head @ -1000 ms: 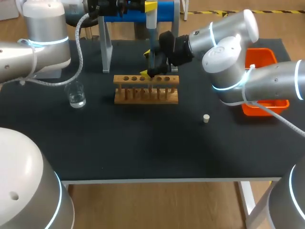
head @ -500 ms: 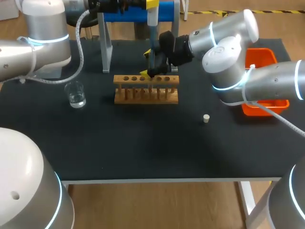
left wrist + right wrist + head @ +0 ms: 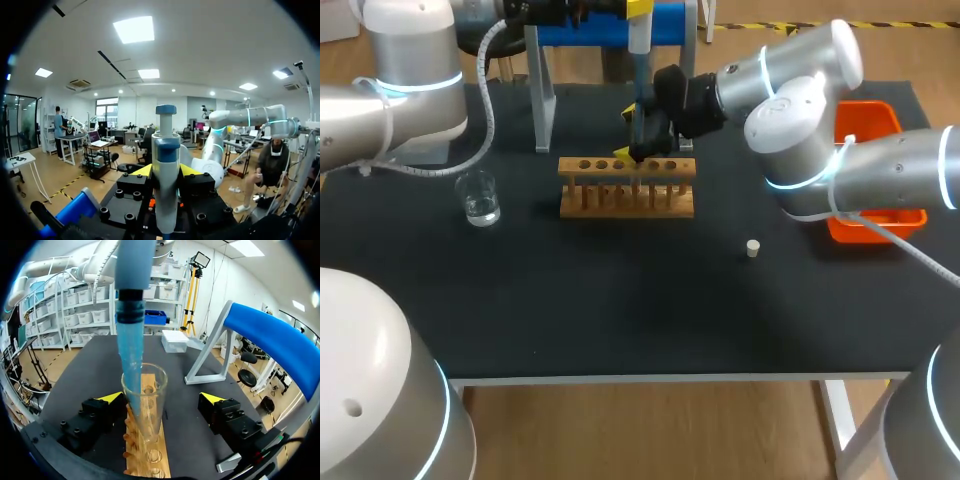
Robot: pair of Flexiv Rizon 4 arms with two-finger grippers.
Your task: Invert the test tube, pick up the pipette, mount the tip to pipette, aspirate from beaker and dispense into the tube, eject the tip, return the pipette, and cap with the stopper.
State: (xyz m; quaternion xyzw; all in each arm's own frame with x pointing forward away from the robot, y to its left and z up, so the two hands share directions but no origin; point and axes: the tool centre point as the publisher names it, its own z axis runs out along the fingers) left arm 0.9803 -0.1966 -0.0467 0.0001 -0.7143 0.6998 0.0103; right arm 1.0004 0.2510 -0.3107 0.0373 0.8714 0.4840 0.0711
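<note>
Dispensing into the test tube [image 3: 145,405], by the look of it: standing mouth-up in the wooden rack [image 3: 626,187], taking the blue tip [image 3: 131,365] well inside its rim. Pinching the pipette [image 3: 165,185] upright in the left tool [image 3: 165,172]. Flanking the tube with the right tool [image 3: 162,399], fingers spread and not gripping. Judging inverting, pickup, tip mounting and probably aspirating as done. Leaving tip ejection, pipette return, and capping with the stopper [image 3: 752,248], lying well apart on the worktop [image 3: 620,300].
</note>
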